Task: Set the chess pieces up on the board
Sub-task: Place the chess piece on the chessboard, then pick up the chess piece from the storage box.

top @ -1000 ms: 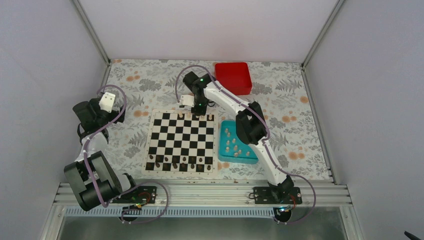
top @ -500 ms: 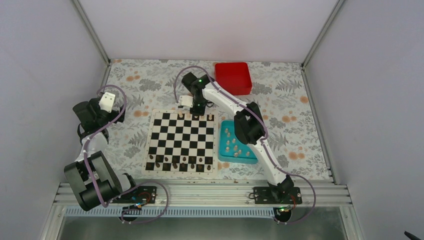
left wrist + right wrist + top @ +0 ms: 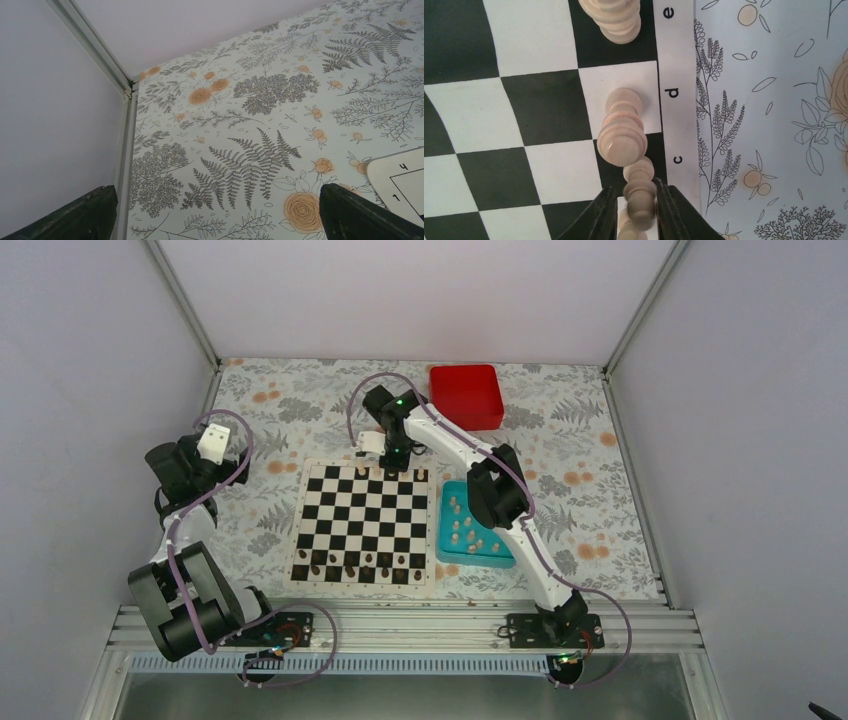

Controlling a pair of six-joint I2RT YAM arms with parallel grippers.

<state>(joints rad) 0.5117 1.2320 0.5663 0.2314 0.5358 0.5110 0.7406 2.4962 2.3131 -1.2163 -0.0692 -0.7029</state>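
Right hand (image 3: 636, 200) leftward, piece (image 3: 640, 192) blurred

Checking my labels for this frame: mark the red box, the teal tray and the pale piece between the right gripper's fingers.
red box (image 3: 466, 395): top external view, centre of its lid.
teal tray (image 3: 442, 530): top external view, its left rim.
pale piece (image 3: 640, 199): right wrist view, its upper body.
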